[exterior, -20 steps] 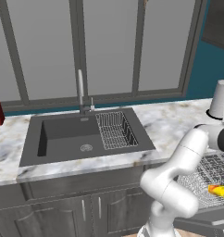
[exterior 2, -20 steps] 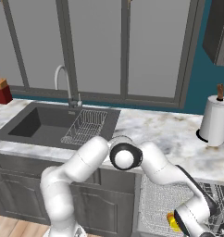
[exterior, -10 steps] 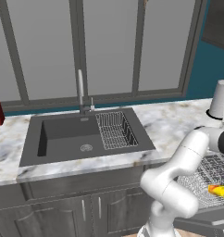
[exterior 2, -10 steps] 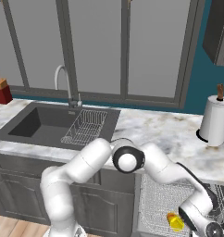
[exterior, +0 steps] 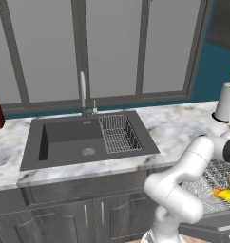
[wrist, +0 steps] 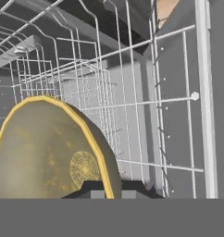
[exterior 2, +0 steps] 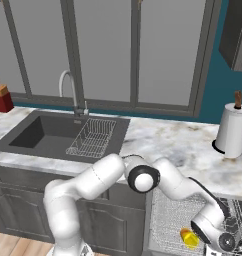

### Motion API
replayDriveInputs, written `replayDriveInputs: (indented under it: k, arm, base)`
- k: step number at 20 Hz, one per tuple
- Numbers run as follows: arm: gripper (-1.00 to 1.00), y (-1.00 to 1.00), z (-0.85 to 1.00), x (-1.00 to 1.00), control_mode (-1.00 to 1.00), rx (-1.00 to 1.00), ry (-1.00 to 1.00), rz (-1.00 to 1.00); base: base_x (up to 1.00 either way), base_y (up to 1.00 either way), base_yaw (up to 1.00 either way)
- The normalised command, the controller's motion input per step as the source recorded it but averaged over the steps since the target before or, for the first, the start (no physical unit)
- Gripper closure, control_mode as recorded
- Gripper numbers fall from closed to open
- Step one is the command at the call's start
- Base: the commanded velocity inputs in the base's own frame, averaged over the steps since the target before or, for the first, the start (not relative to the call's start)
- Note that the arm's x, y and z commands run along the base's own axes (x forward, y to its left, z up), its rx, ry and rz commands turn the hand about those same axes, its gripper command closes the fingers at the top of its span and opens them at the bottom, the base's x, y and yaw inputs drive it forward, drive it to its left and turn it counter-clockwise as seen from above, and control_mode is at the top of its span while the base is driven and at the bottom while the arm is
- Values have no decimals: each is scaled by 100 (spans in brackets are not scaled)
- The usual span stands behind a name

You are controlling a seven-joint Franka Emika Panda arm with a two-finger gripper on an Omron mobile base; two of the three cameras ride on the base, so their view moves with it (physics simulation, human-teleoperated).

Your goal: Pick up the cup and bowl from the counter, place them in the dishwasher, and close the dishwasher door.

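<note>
My gripper (wrist: 113,190) is down inside the dishwasher's silvery wire rack (wrist: 132,92). An olive bowl with a yellow rim (wrist: 49,152) stands on edge right at the fingertips, its hollow inside toward the camera. Its rim runs down between the two closely set fingers. In the base views a small yellow cup (exterior: 224,193) (exterior 2: 189,237) lies on the pulled-out rack (exterior: 202,182) (exterior 2: 168,220), just left of my hand. The grey dishwasher door (exterior: 212,228) hangs open below the rack. The marbled counter (exterior: 183,126) (exterior 2: 173,142) stretches above it.
A dark sink (exterior: 69,140) with a small wire basket (exterior: 118,134) and a tap (exterior: 82,92) sits to the left. A paper towel roll (exterior 2: 231,131) stands on the counter at the right. A red knife block (exterior 2: 0,95) is far left. Dark cabinet doors (exterior: 64,218) line the front.
The hand has shifted slightly to the right and lower over the rack. The yellow cup has stayed where it was.
</note>
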Motion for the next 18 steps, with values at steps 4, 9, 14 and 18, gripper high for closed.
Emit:
replayDriveInputs:
  k: [4,9,14,18]
  arm:
    - [100,-6,-75,6,-100,-6,0,4]
    - [-100,-8,-52,0,-100,-7,0,3]
    - [-100,-20,3,-15,-100,-4,-1,0]
    - [-100,-14,35,-14,-100,-1,-1,0]
  base:
    - [0,0,0]
    - [0,0,0]
    - [0,0,0]
    - [0,0,0]
